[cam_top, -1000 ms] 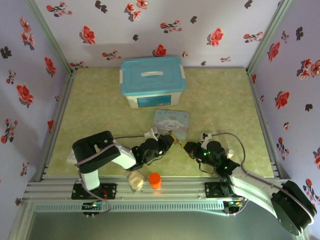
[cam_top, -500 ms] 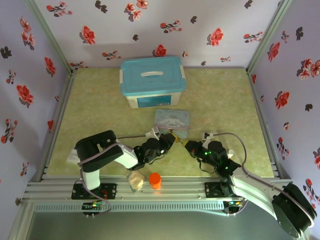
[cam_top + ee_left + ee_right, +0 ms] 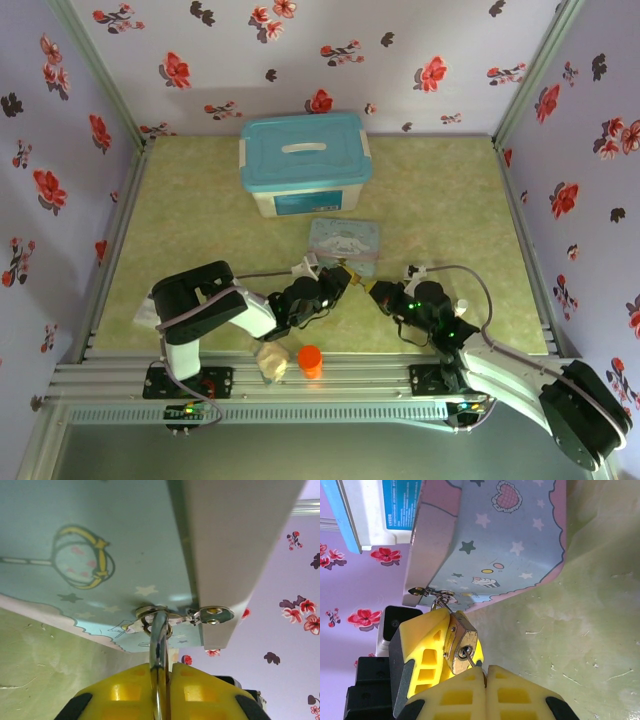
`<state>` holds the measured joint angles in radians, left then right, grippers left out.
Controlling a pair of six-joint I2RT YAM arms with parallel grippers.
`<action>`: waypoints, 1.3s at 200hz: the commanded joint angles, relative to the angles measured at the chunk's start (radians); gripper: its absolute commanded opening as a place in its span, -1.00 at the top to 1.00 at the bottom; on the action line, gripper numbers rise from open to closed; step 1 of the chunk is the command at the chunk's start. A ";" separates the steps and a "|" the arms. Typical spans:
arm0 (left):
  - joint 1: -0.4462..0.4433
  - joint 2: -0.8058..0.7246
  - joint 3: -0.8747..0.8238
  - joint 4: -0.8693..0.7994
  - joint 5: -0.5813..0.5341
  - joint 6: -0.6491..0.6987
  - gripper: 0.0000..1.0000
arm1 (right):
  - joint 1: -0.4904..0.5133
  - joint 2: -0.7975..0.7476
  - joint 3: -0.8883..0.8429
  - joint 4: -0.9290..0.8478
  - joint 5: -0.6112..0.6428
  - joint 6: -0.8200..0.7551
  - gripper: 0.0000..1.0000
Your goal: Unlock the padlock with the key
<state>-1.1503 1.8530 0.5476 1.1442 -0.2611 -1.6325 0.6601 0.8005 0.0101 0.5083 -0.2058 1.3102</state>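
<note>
near edge: orange plastic cylinder (image 3: 311,361) stands upright just beside a beige lumpy object (image 3: 271,361), both on the metal rail (image 3: 200,210) by the arm bases.
left fingers: yellow padded left fingers (image 3: 125,692) are clamped on the padlock, with its silvery shackle (image 3: 159,640) running up between them.
right fingers: yellow padded right fingers (image 3: 457,697) are pressed together on the key, tips right at the padlock's keyhole face.
padlock: small brass-gold squarish padlock (image 3: 460,640) sits between the two arms. Its shackle passes through the metal ring at the tin's edge.
key: thin dark-grey metal key (image 3: 471,658) is a sliver in the keyhole, mostly hidden by the right fingers.
tin: flat cartoon-printed blue-and-pink tin (image 3: 344,243) lies on the tabletop just behind the padlock.
far: white plastic storage box with a blue lid (image 3: 304,160) sits behind the tin, near the floral back wall (image 3: 300,60).
</note>
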 commanded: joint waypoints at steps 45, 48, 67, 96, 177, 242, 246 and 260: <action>-0.040 0.031 0.052 0.105 0.059 -0.017 1.00 | -0.008 0.015 -0.002 0.144 -0.003 0.037 1.00; -0.039 0.030 0.055 0.105 0.060 -0.017 1.00 | -0.008 0.020 -0.004 0.154 -0.001 0.040 1.00; -0.040 0.024 0.055 0.104 0.062 -0.012 1.00 | -0.008 0.057 -0.005 0.205 -0.004 0.051 1.00; -0.040 0.017 0.043 0.102 0.059 -0.008 1.00 | -0.008 0.112 -0.004 0.297 -0.018 0.074 1.00; -0.038 0.006 0.035 0.116 0.072 0.009 1.00 | -0.112 0.145 0.017 0.312 -0.194 0.043 1.00; -0.037 0.012 0.052 0.124 0.088 0.013 1.00 | -0.111 0.284 0.041 0.432 -0.251 0.070 1.00; -0.036 0.011 0.051 0.124 0.088 0.013 1.00 | -0.112 0.294 0.042 0.445 -0.257 0.072 1.00; -0.034 0.007 0.051 0.124 0.094 0.016 1.00 | -0.109 0.316 0.045 0.473 -0.260 0.078 1.00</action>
<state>-1.1461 1.8751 0.5629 1.1774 -0.3229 -1.6413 0.5430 1.0866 0.0113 0.8265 -0.3973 1.3731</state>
